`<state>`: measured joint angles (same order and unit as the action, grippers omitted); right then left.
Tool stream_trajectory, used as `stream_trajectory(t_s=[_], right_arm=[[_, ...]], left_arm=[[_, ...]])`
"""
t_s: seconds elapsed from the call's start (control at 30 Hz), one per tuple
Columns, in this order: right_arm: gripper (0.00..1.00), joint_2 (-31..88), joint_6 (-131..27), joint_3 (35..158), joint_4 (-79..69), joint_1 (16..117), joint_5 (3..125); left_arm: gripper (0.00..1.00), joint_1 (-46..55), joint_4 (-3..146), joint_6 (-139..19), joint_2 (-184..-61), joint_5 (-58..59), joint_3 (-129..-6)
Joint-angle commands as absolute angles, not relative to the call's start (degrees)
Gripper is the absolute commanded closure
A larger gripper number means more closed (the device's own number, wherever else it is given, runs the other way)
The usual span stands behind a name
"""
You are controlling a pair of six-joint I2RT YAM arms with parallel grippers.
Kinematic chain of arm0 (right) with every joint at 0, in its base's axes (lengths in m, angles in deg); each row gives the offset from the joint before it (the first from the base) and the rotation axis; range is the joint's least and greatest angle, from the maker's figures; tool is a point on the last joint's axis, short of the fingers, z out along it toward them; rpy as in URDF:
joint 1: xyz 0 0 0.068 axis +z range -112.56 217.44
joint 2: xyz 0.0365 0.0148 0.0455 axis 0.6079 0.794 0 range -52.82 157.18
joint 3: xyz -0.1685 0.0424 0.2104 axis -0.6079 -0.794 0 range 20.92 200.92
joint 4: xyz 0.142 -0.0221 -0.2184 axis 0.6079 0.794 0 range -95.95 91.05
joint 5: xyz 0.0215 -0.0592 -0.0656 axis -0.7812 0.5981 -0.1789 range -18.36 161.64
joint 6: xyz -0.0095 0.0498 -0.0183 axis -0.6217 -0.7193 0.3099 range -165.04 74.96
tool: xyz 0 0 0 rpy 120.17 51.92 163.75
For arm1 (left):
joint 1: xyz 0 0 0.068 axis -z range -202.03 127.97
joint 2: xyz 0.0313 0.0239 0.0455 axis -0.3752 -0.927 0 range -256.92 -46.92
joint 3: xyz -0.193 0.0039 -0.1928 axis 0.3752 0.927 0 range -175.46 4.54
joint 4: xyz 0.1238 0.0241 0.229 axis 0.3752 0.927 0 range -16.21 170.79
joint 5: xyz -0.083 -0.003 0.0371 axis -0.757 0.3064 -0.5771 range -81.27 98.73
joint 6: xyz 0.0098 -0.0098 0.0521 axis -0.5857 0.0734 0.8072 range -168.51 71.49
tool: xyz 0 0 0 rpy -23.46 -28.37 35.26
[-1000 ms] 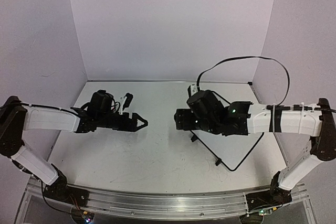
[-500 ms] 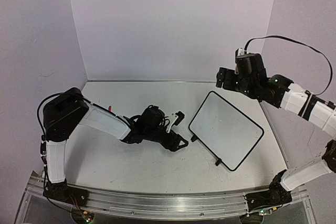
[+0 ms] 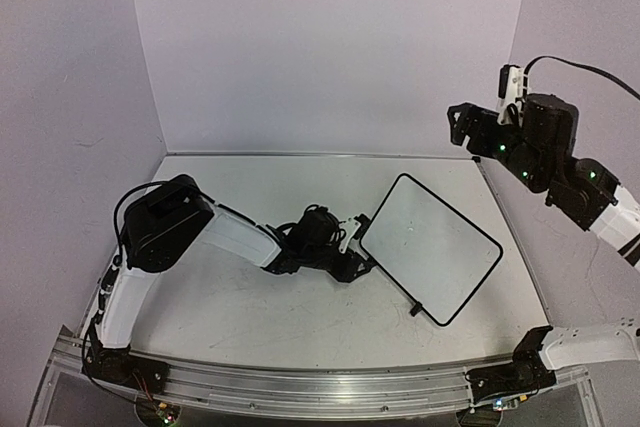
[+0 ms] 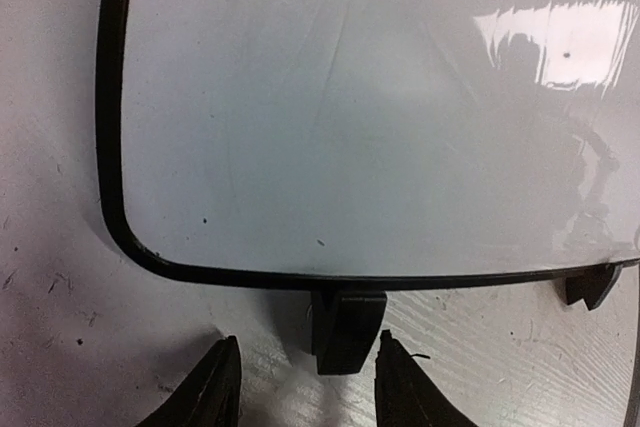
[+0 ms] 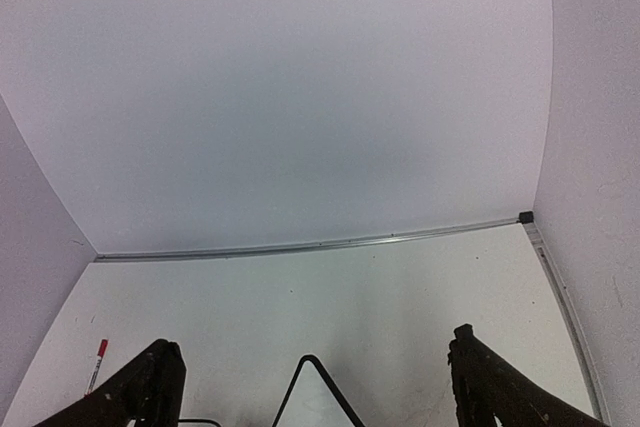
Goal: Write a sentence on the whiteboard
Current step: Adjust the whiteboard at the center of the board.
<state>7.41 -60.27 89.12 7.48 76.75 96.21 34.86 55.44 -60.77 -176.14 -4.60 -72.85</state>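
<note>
We see the left claw (image 3: pixel 358 265) low at the whiteboard's (image 3: pixel 430 247) edge and the right claw (image 3: pixel 462 125) high in the air.

The whiteboard lies flat on the table (image 3: pixel 250 317), right of centre and turned on a diagonal, its face blank. We find the left arm stretched low across the table, its claw at the board's near-left edge. From the left wrist, its claw (image 4: pixel 306 339) stands half open, with the fingers (image 4: pixel 215 387) on either side of a small black foot (image 4: pixel 345 327) on the frame. There is a clear gap on one side; on the other we cannot tell whether finger and foot touch. A second foot (image 4: pixel 590 287) sits further along the same edge. The right arm is raised by the right wall, well apart from the board, and its claw (image 5: pixel 313 339) is spread wide and holds nothing.
</note>
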Motion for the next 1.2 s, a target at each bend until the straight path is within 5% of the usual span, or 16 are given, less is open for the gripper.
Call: stream_trajectory(t_s=[0.0,0.53,0.87,1.17], right_arm=[[0.07,3.97,-56.56,86.93,1.91,76.9,95.94],[0.06,3.12,-57.38,85.13,1.26,76.94,93.72],[0.06,4.45,-59.43,84.25,1.26,76.95,91.52],[0.06,7.06,-61.26,84.1,2.08,76.9,88.66]], left_arm=[[0.56,35.89,55.33,-60.17,-178.34,-2.11,-77.41],[0.82,39.17,56.71,-54.45,-180.57,6.1,-80.51],[0.99,39.49,56.56,-57.16,-174.82,17.04,-72.0],[1.0,40.27,56.73,-70.54,-167.02,33.17,-60.6]])
